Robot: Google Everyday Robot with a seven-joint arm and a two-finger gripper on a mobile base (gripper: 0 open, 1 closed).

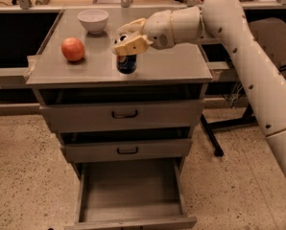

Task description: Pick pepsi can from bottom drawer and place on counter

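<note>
Your pincer (121, 39) hangs over the counter (172, 66), about midway along its width and somewhat nearer the front edge than the far one. It is reaching in from the right on the white arm (239, 47). Its two tan fingers (132, 45) are at the pepsi can. The nearer finger lies across the top of the pepsi can (126, 64) and hides part of its lid from you. Whether that finger touches the can or only passes in front of it, you cannot tell, nor whether the can is pinched between the fingers.

Nearest to you, the bottom drawer (128, 186) is pulled out, showing its plain grey floor. Above it the middle drawer (127, 150) and the top drawer (124, 115) sit pushed in, each with a dark handle.

On the counter the pepsi can stands upright just back from the front edge, near the middle. A red apple (73, 49) rests well apart from it toward the left edge. A white bowl (93, 20) sits close to the far edge, left of centre.
</note>
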